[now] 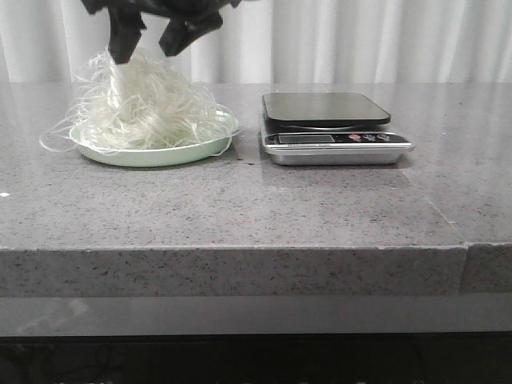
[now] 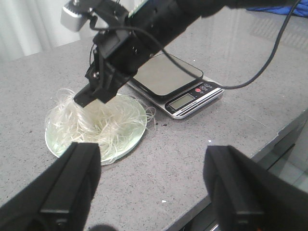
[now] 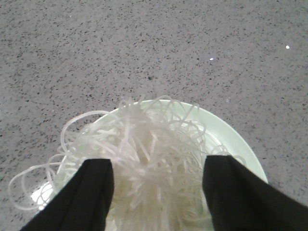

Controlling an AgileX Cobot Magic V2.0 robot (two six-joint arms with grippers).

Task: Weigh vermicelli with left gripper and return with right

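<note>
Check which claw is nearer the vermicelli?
Right. The right claw hangs open directly over the vermicelli, fingertips at the strands. The left claw is open, back from the plate.

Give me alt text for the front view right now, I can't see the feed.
An open black gripper hangs right over the vermicelli, a loose white tangle heaped on a pale green plate at the left of a grey stone counter. To the plate's right sits a kitchen scale with nothing on its dark platform.
</note>
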